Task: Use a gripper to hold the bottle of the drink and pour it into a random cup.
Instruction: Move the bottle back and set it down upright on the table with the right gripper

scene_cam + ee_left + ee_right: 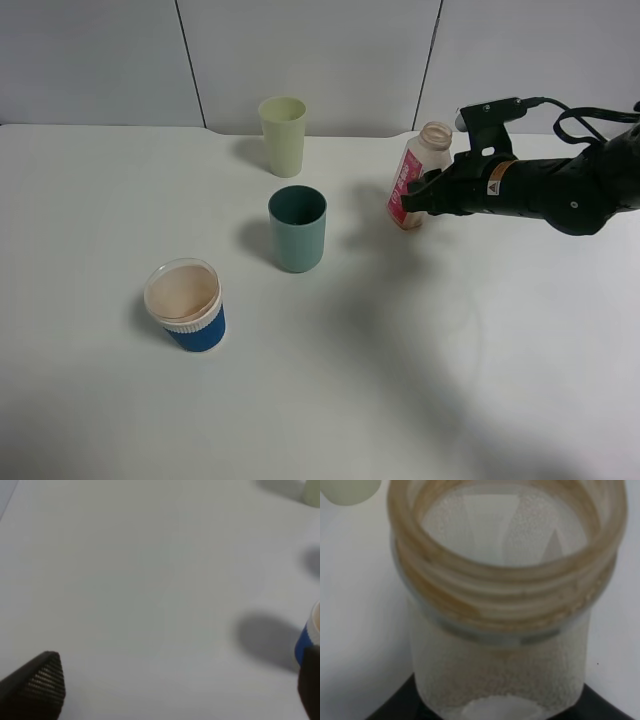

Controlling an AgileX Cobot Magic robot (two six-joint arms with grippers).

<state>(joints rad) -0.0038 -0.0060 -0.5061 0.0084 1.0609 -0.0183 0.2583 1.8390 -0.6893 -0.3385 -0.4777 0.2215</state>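
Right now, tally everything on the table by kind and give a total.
Cups: 3 - pale yellow-green cup, teal cup, blue cup
Bottles: 1 - bottle, held by the right gripper
Total: 4

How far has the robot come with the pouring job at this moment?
Done: the right pincer is closed on the bottle, which leans a little and has no cap. In hand: setting it down on the table. Left: letting go of it; the teal cup stands nearest, and nothing is being poured. The left pincer is open and idle.
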